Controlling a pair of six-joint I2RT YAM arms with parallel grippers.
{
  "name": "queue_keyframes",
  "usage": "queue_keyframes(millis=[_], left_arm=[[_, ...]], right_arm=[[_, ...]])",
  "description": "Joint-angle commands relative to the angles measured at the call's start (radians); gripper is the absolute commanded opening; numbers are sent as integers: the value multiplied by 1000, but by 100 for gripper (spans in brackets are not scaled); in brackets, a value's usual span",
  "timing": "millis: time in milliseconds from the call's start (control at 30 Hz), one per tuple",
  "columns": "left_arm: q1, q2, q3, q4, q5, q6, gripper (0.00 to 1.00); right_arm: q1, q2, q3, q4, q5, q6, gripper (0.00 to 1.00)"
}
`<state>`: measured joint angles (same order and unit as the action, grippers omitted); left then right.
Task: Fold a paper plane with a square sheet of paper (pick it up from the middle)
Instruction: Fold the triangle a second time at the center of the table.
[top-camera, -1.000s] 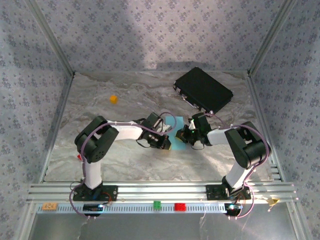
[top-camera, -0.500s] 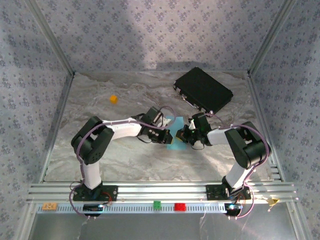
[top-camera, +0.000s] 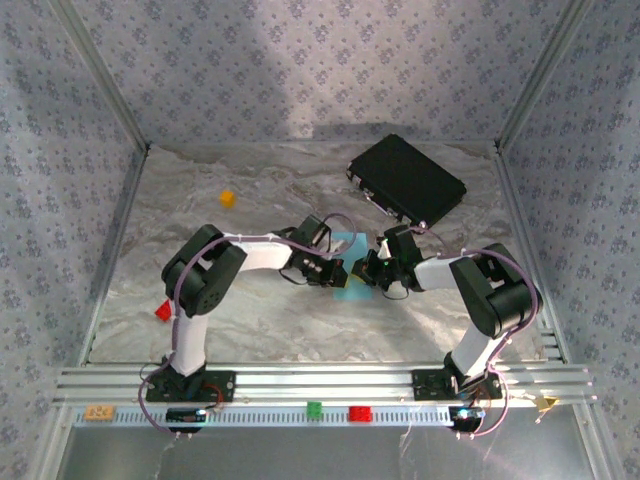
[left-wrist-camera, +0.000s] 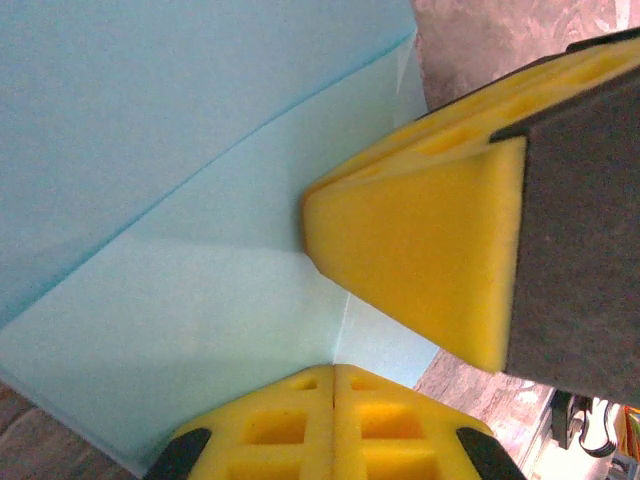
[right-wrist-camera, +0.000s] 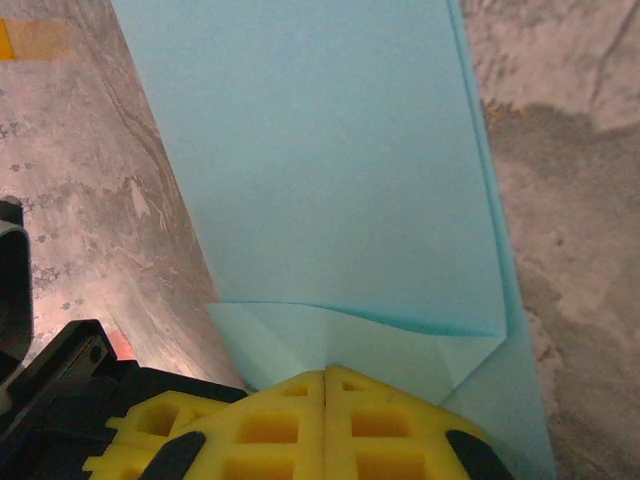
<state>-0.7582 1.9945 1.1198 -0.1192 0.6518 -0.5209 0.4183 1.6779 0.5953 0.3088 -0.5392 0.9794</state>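
Your left gripper (left-wrist-camera: 333, 375) is closed, with its tips on the folded light-blue sheet of paper (left-wrist-camera: 170, 150); can't tell if it pinches a layer. Your right gripper (right-wrist-camera: 326, 378) is closed too, tips at a creased corner flap. The two grippers meet over the sheet, mid-table. From the sheet, black case (top-camera: 407, 180) at 1 o'clock, orange cube (top-camera: 227, 198) at 10 o'clock.
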Motion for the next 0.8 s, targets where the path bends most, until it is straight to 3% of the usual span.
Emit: queue_keyframes(millis=[0,167,367,767], left_arm=[[5,12,-60,-95,-28,20,2],[6,4,-60,-87,-31,27,0],[6,3,-66,-73,-35,19,0],[10,0,-75,-76,-46,21,0]], right_arm=[[-11,-35,30,-114,45,-30,4],[14,-89,55,-138,40,-55,4],[37,-39,29,-125,44,-43,4],[-112,26,29,-103,16,-98,4]])
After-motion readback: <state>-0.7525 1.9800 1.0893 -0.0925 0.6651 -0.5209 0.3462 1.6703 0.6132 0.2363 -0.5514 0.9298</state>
